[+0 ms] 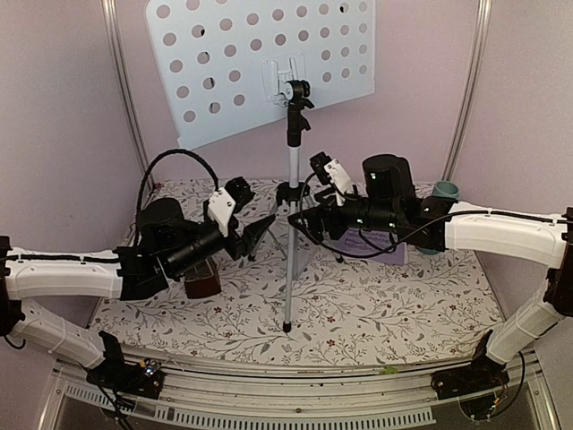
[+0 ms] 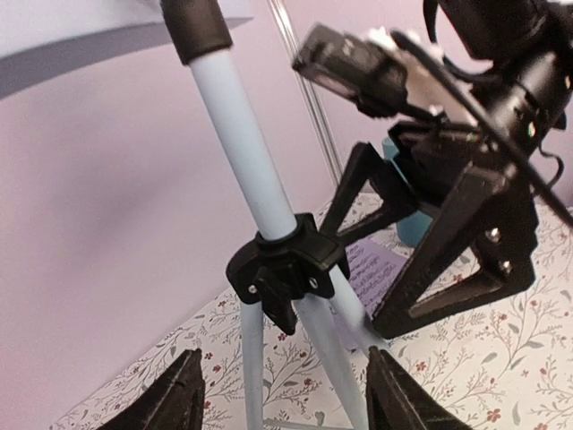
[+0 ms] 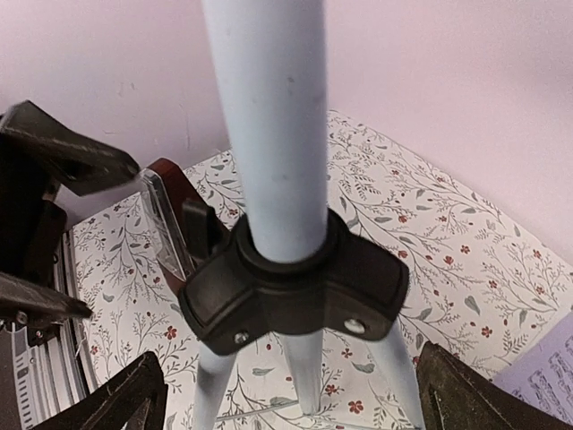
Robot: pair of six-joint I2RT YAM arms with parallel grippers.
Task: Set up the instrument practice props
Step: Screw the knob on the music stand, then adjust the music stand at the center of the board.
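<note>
The music stand stands upright mid-table, its pale-blue perforated tray [image 1: 260, 63] tilted at the top and its pole [image 1: 292, 233] rising from a black tripod hub [image 2: 286, 264]. My left gripper [image 1: 260, 231] sits just left of the pole at hub height, open, with the silver legs between its tips [image 2: 286, 399] but untouched. My right gripper [image 1: 303, 220] faces it from the right, also open, straddling the hub [image 3: 291, 287] without contact [image 3: 300, 403]. The dark-red-brown metronome [image 1: 202, 279] stands under my left arm. Lilac sheet music [image 1: 380, 244] lies under my right arm.
A teal cup [image 1: 446, 190] stands at the back right by the wall. Floral cloth [image 1: 358, 313] covers the table. Pink walls with metal frame posts [image 1: 125, 90] enclose the back and sides. One stand leg reaches toward the front [image 1: 286, 324].
</note>
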